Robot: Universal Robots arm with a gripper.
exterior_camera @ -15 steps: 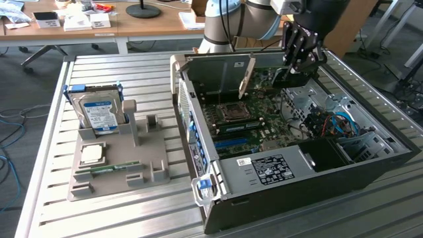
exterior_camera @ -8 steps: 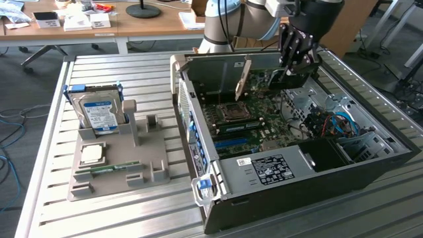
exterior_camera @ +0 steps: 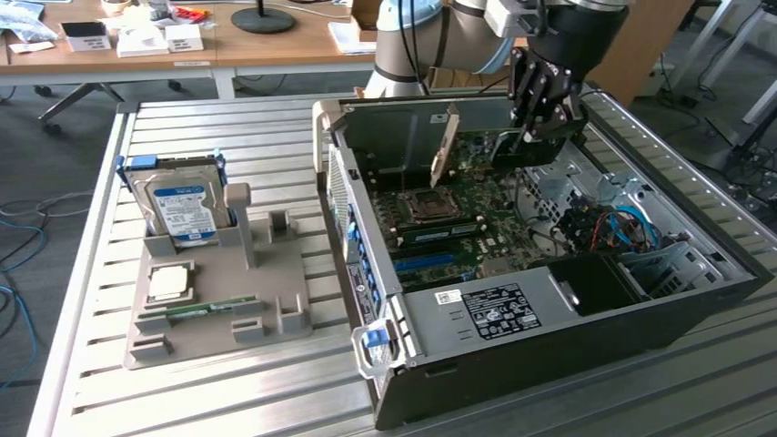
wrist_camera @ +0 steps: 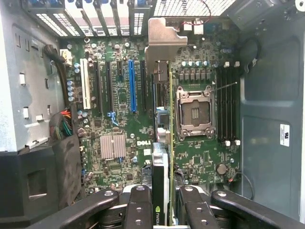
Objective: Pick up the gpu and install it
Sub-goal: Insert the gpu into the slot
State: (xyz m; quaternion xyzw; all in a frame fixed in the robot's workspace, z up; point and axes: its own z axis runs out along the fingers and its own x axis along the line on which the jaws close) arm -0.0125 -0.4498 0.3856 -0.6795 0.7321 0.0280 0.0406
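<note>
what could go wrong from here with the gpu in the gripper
1. The gpu, clamped edge-on in the gripper, hangs right beside the open cpu socket; drifting sideways could strike it.
2. Its silver bracket has to meet the rear slot openings; a tilted card could jam there.
3. Expansion slots, the blue slot among them, lie close side by side; pressing down between two could stress the motherboard.

Grey holder point(exterior_camera: 273, 273): lies on the slatted metal surface point(exterior_camera: 218, 401), to the exterior view's left of the computer case point(exterior_camera: 547, 373).
Hard drive point(exterior_camera: 182, 205): stands upright in the holder's back slot, blue label showing.
Processor chip point(exterior_camera: 169, 282): flat on the holder, before the drive.
Memory stick point(exterior_camera: 209, 308): just beside the chip.
</note>
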